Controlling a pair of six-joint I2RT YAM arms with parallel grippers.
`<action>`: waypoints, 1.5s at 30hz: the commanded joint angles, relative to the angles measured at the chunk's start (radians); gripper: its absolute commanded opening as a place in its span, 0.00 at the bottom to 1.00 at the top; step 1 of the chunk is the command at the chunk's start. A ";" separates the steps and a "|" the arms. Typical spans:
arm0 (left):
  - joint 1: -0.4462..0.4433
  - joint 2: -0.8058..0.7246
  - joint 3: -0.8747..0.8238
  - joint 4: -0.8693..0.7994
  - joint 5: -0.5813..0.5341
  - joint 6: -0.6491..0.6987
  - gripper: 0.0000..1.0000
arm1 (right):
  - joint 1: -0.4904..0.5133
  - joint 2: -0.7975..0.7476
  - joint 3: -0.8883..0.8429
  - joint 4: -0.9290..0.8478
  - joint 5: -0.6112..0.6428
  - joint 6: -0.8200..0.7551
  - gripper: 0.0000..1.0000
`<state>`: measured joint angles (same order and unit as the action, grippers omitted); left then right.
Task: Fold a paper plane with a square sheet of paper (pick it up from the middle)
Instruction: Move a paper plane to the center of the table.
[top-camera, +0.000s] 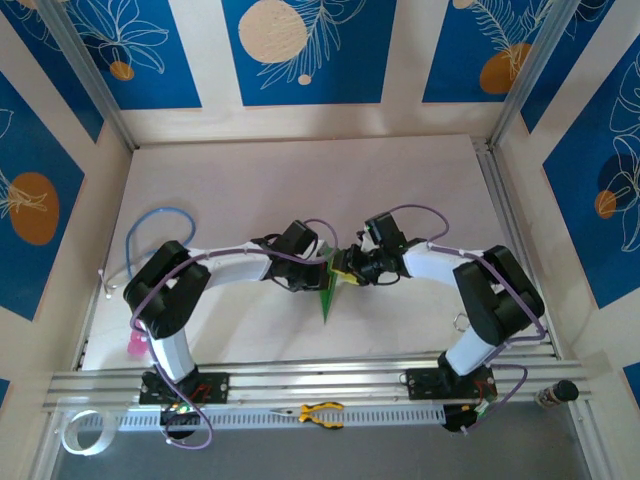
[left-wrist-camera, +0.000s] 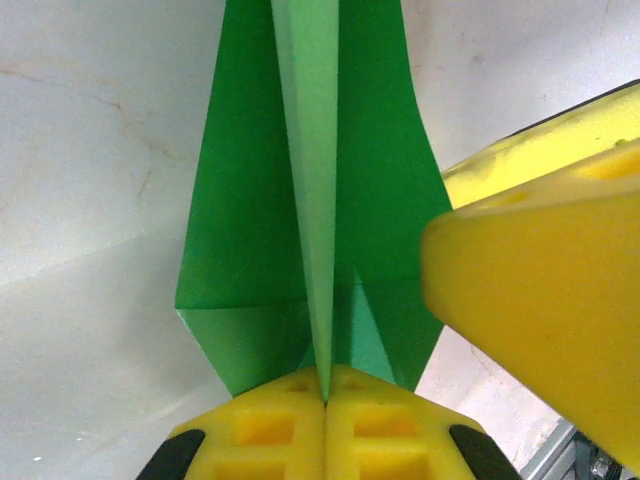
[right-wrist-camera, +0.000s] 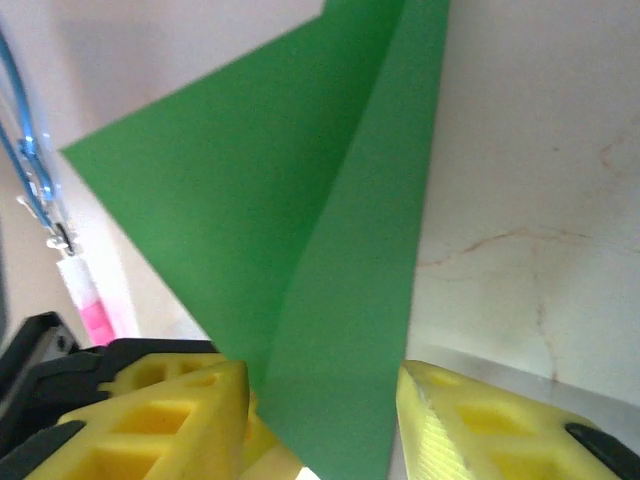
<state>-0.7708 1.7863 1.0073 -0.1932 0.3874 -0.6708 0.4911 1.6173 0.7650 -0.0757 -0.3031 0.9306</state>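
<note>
White tabletop (top-camera: 300, 180), ringed by blue floral panels (top-camera: 300, 50), lay under everything. Seen from above, the paper plane (top-camera: 328, 296) at mid-table was mostly hidden, with only a green sliver showing. The left gripper (left-wrist-camera: 325, 400) was pinched tight on its centre crease, and the plane's far end was cut off by the frame. The right gripper (right-wrist-camera: 322, 385) stood partly open astride a fold; whether its pads touched the paper was unclear.

No writing, label, brand, number or sign can be read on anything in view; the blue wall panels (top-camera: 350, 60) from nine through twelve to three o'clock carry just white leaf drawings and orange or cream discs.
</note>
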 joint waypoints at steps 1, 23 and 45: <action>-0.009 -0.028 0.022 -0.026 -0.020 0.018 0.04 | 0.003 0.003 0.016 -0.071 0.018 -0.027 0.39; -0.010 -0.128 0.019 -0.056 -0.094 0.015 0.34 | -0.008 -0.020 -0.001 -0.040 -0.027 -0.003 0.02; -0.014 -0.105 -0.079 0.011 0.024 -0.087 0.41 | -0.003 -0.004 0.016 -0.041 -0.033 -0.003 0.02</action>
<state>-0.7719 1.6581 0.9237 -0.1940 0.3679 -0.7471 0.4889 1.6199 0.7639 -0.1131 -0.3145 0.9188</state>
